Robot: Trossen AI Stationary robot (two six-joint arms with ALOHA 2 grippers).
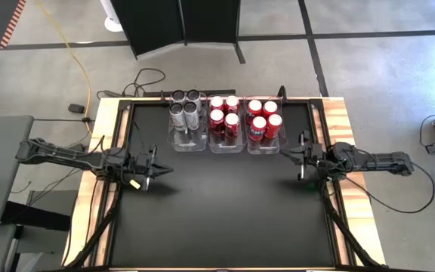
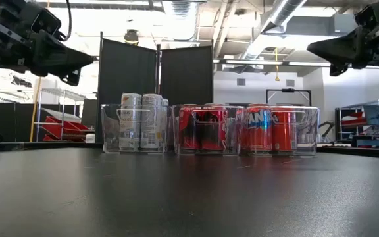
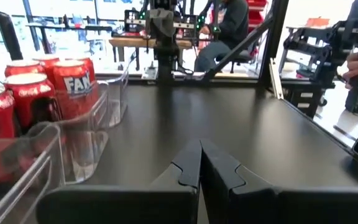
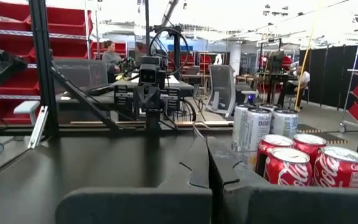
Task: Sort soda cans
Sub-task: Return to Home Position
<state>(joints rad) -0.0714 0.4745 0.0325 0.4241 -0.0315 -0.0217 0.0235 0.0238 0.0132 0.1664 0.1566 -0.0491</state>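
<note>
High view: soda cans sorted into three clear bins at upper centre, silver-grey leftmost, red in the others; left gripper mid-left, right gripper mid-right, both apart from the bins. Low view: both held high, at the upper corners. Wrist views: jaws pressed together on nothing; probably little left to spoil, bar clipping a bin wall by swinging low.

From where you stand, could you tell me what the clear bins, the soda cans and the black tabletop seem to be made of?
Clear rectangular bins: likely rigid glossy plastic, since cans show through the walls. Red soda cans and silver-grey soda cans: probably metal, with shiny silver tops. Black tabletop: smooth, faintly reflective; material unclear.
</note>
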